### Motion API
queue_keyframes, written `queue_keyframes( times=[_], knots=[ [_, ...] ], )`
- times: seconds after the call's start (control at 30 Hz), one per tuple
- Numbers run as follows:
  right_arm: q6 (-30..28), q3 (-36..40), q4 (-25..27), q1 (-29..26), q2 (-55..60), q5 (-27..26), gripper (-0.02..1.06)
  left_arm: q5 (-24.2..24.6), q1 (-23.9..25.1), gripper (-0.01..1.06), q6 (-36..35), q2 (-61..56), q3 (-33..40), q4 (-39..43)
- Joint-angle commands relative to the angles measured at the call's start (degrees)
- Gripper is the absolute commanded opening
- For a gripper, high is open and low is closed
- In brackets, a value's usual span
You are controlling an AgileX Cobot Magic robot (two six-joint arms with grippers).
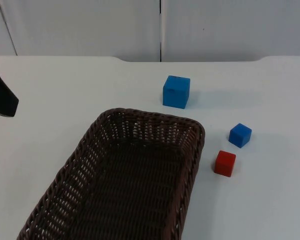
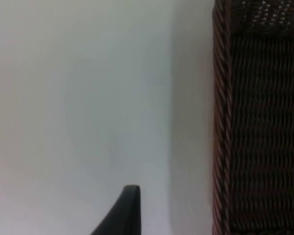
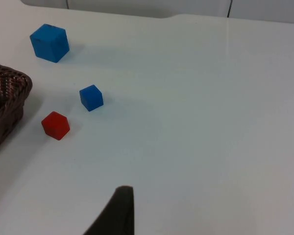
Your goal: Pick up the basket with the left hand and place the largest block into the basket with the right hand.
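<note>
On the white table [image 1: 65, 90] a dark brown woven basket [image 1: 140, 175] lies at the near side, its long body running from the near left toward the middle, with nothing inside it. Three blocks sit to its right and beyond it. The large blue block [image 1: 176, 91] stands past the far end of the basket, near the grey wall [image 1: 90, 25]. The small blue block [image 1: 240, 135] and the red block [image 1: 225, 163] sit close together, just right of the basket's far right corner and apart from it.

The left gripper [image 2: 122, 210] hovers over bare table just beside the basket's left wall, touching nothing. That spot suits a grasp on the rim, which looks like the step in hand. Whether its fingers are spread or closed cannot be told.

The right gripper [image 3: 115, 210] waits over open table well to the right of the blocks and holds nothing. How far open it is cannot be told either. Its target should be the large blue block, plainly the biggest of the three, which sits free on all sides.
</note>
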Motion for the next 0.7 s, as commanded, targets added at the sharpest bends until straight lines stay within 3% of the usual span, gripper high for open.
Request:
queue_keyframes(
  times=[0.0, 0.2, 0.47, 0.67],
  knots=[
    [-0.24, 0.12, 0.0, -0.33, -0.2, -0.36, 1.05, -0.89, 0.12, 1.05, 0.97, 1.35, -0.4, -1.19],
    [-0.24, 0.12, 0.0, -0.33, -0.2, -0.36, 1.05, -1.8, 0.12, 1.05, 5.83, 6.06, -0.4, -5.7],
    [-0.24, 0.12, 0.0, -0.33, -0.2, -0.36, 1.05, -2.64, -0.01, 1.05, 7.07, 11.06, -0.4, -7.47],
    [-0.24, 0.12, 0.0, -0.33, -0.2, -0.36, 1.05, -3.22, -4.77, 1.05, 7.43, 13.93, -2.61, -6.96]
  ],
)
